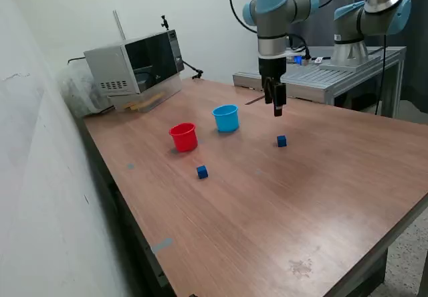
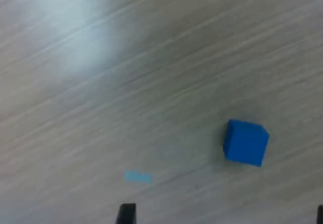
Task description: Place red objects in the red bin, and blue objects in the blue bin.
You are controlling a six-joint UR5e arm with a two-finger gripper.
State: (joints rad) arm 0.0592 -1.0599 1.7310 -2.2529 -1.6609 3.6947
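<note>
Blue cube (image 1: 281, 141) right of centre lies under the hovering fingers (image 1: 277, 107), likely next.
Fingers empty, apparently apart; blue cup (image 1: 226, 118) waits nearby on the table (image 1: 281, 210).

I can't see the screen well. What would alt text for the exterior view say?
A robot arm's two-finger gripper hangs above a wooden table, over a tiny dark blue cube. A small red plastic cup, a light blue plastic cup and a second blue cube sit nearby; a microwave stands behind.
</note>
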